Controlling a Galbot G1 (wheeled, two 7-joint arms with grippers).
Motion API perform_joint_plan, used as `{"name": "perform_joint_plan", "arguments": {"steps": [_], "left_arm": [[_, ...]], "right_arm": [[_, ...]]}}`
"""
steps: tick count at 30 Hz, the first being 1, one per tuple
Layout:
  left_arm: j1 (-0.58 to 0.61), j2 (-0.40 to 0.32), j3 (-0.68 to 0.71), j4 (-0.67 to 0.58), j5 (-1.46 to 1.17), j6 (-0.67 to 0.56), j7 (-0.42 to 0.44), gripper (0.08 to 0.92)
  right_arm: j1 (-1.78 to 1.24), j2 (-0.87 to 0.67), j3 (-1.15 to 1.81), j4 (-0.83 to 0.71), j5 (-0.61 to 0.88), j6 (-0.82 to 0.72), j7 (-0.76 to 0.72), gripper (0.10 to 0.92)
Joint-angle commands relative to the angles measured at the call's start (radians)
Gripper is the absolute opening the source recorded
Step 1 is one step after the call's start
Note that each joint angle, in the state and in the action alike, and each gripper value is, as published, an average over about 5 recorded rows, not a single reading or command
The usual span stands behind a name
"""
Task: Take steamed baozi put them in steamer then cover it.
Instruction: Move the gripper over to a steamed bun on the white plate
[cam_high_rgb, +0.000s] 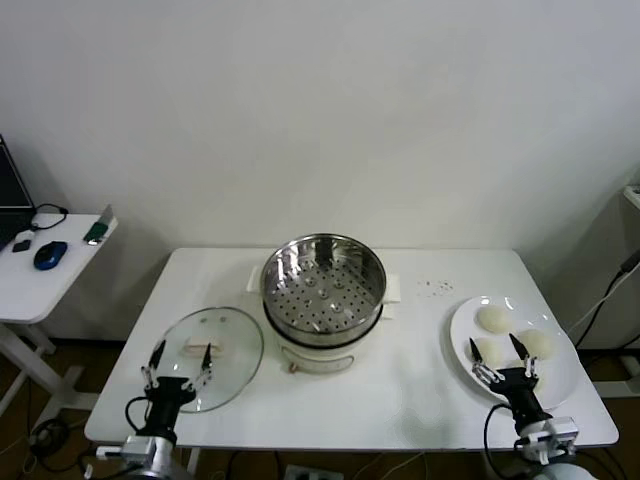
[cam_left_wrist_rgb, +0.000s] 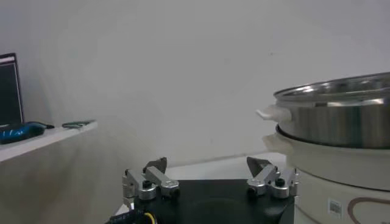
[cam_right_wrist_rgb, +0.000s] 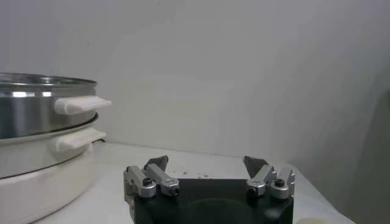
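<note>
The white table (cam_high_rgb: 400, 400) carries everything, and the steamer (cam_high_rgb: 323, 290) stands near its middle toward the back: a shiny steel pot on a white base, uncovered, its perforated tray bare. From the left wrist view the steamer (cam_left_wrist_rgb: 341, 122) rises close by with a white side handle; the right wrist view shows the steamer (cam_right_wrist_rgb: 42, 128) with two stacked white handles.

The cover (cam_high_rgb: 210, 345), clear glass with a metal rim and a flat cream handle, lies flat on the table just beside the steamer, on the robot's left and a little nearer the front edge.

A white plate (cam_high_rgb: 465, 325) sits well apart from the steamer on the robot's right, holding the steamed baozi (cam_high_rgb: 491, 318); three buns show clearly, with part of the group behind the gripper.

The left gripper (cam_high_rgb: 180, 365) hangs over the near rim of the cover, on the steamer's left, fingers spread apart and holding nothing. The right gripper (cam_high_rgb: 502, 360) hangs over the near part of the plate, on the steamer's right, fingers likewise apart and empty, just in front of the buns
</note>
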Motion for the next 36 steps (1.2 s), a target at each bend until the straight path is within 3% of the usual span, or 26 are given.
{"name": "perform_joint_plan", "arguments": {"steps": [1,6,11,16,19,25,36], "left_arm": [[0.0,0.004,0.003,-0.008,0.004,0.008,-0.011,0.823],[0.002,0.008,0.013,-0.021,0.01,0.035,-0.061,0.823],[0.022,0.005,0.016,-0.046,0.015,0.042,-0.066,0.823],[0.037,0.006,0.013,-0.058,0.012,0.039,-0.067,0.823],[0.04,0.008,0.01,-0.058,0.006,0.04,-0.069,0.823],[0.031,0.007,0.013,-0.042,0.009,0.047,-0.082,0.823],[0.022,0.017,0.009,-0.043,0.015,0.068,-0.091,0.823]], "right_arm": [[0.043,-0.072,0.005,-0.007,-0.045,-0.029,-0.048,0.823],[0.167,-0.315,-0.045,-0.077,-0.097,-0.136,-0.24,0.823],[0.37,-0.589,-0.213,-0.248,-0.113,-0.13,-0.459,0.823],[0.565,-0.74,-0.357,-0.41,-0.234,-0.094,-0.773,0.823],[0.652,-0.793,-0.445,-0.46,-0.318,-0.074,-0.881,0.823],[0.947,-0.767,-0.685,-0.595,-0.539,0.026,-1.01,0.823],[1.475,-0.547,-1.272,-0.858,-0.629,0.087,-1.045,0.823]]}}
